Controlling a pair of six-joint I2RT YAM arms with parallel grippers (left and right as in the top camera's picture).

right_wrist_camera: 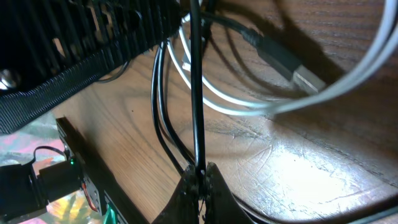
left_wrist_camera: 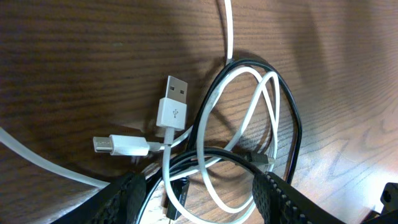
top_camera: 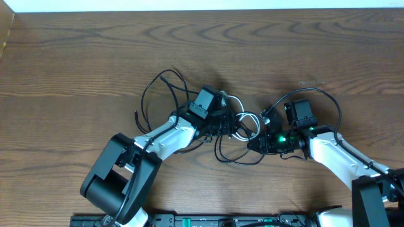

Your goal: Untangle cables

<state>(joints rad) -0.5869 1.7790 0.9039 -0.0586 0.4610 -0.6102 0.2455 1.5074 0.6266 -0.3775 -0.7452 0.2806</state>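
The bench (top_camera: 76, 57) is dark brown wood with a wavy grain, and it looks glossy where light strikes it in the right wrist view. A white strip (top_camera: 208, 5) runs along its far edge. At the far left corner a pale brown board (top_camera: 5, 31) slants in. A faint pale scuff (top_camera: 312, 81) shows towards the far right. A black rail (top_camera: 189, 221) with small green lights lies along the near edge.

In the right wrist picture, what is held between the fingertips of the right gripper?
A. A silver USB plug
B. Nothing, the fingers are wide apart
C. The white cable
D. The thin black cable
D: the right gripper has its fingertips closed together on the black cable, which runs straight up from them, while the white cable passes behind, not held.
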